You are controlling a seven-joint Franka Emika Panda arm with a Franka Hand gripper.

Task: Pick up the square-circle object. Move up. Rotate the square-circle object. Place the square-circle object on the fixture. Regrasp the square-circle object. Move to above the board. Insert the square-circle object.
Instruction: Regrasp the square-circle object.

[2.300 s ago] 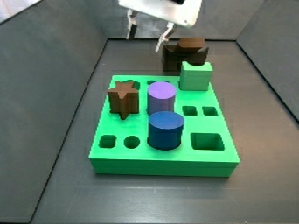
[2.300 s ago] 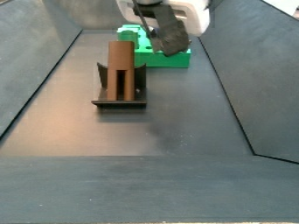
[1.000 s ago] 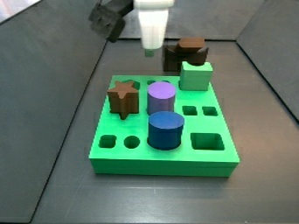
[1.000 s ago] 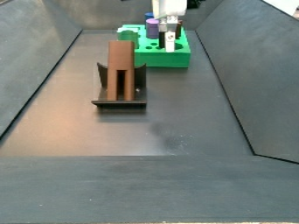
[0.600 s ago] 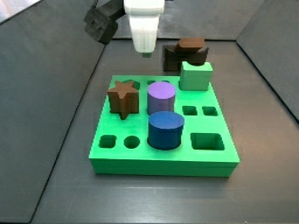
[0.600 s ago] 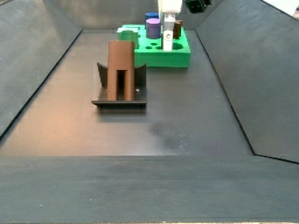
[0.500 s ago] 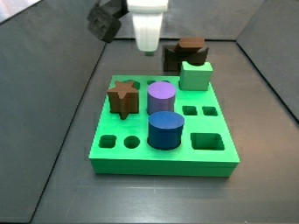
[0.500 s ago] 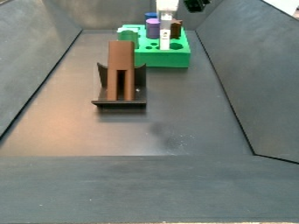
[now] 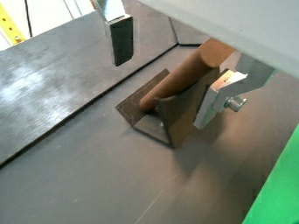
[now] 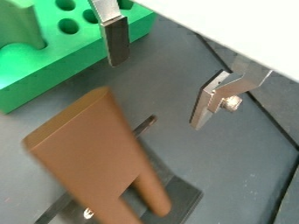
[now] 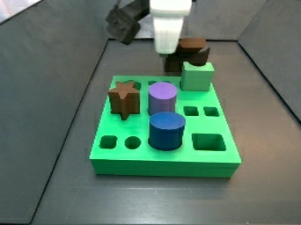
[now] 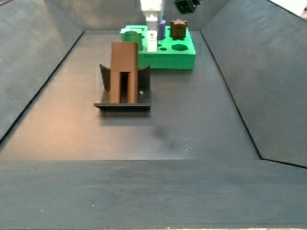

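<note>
Hovering nearer the fixture (image 11: 185,53) than before, gripper (image 11: 167,35) empty.

Dark grey floor (image 12: 156,135) between sloping dark walls. Left of centre, at about 10 o'clock: black L-shaped fixture (image 12: 122,102) on its base plate, with the tall brown bar-shaped square-circle object (image 12: 122,70) standing upright in it. At 12 o'clock, far end: bright green board (image 12: 168,59), a brown peg (image 12: 179,30) standing on it. White gripper (image 12: 151,20) hangs over the board's left part, close to the fixture; jaws too small to read.
</note>
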